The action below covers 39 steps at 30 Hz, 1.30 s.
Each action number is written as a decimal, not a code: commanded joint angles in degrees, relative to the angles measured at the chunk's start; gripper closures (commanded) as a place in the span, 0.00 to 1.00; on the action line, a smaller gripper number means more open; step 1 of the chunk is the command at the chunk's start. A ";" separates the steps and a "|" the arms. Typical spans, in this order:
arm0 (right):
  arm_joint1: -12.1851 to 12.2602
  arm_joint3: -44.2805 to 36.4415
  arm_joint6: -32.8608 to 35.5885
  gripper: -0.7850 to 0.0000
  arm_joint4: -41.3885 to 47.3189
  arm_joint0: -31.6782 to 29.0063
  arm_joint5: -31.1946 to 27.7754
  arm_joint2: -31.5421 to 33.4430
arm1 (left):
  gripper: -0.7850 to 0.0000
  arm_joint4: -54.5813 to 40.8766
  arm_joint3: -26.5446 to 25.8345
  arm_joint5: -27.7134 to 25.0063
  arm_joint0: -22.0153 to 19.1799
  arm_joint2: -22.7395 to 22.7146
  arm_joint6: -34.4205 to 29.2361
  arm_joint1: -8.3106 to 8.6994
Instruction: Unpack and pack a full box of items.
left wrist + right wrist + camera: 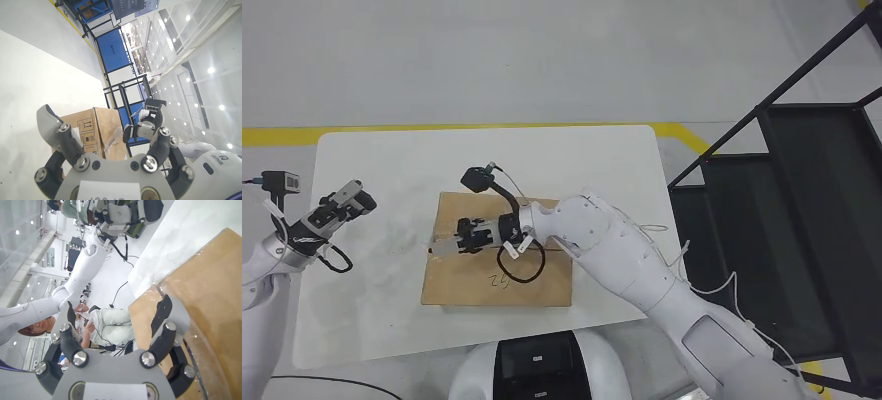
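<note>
The right tool (pixel 464 238), fingers apart and empty, hangs over the closed, taped brown box (pixel 457 285), midway along the surface's (pixel 392 150) front edge. The left tool (pixel 352 195), likewise apart and empty, is near the left edge.

Brown cardboard box (pixel 457 280) w/ blk arrow marks; table (pixel 382 150) plain white.

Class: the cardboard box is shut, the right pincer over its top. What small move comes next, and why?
Probably lower the right pincer onto the clear tape and close on it: the cardboard box is taped shut, that pincer is open over the tape's crinkled end, and the left pincer is away from the box.
</note>
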 commanded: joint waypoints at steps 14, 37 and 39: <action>-1.75 6.54 -3.62 0.00 -0.25 1.87 1.82 -4.52 | 0.00 0.02 0.27 -0.41 0.20 -0.58 -0.31 -0.01; 0.01 7.84 -1.22 0.00 6.42 -1.57 1.31 1.31 | 0.00 0.98 0.35 0.06 -0.43 -0.04 -0.15 -0.21; -0.11 7.07 -1.20 0.00 8.08 -1.58 0.25 1.40 | 0.00 0.99 0.39 0.08 -0.34 -0.23 -0.10 -0.19</action>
